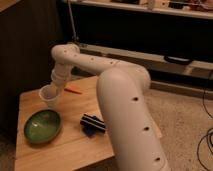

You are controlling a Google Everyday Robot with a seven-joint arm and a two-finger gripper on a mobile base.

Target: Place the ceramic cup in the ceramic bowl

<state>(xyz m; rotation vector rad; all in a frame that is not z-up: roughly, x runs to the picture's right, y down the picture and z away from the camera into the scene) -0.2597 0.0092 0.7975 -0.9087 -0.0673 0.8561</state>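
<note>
The ceramic cup (48, 95) is pale and whitish. It hangs at the end of my white arm, slightly tilted, just above the wooden table's back left part. My gripper (54, 86) is shut on the cup from above; its fingers are mostly hidden behind the wrist and the cup. The ceramic bowl (42, 125) is glossy green with a darker rim. It sits on the table in front of and a little below the cup, apart from it.
An orange item (74, 90) lies on the table right of the cup. A dark blue-black object (92, 122) lies right of the bowl. My arm's big white link (127, 115) covers the table's (60, 150) right side. Dark shelving stands behind.
</note>
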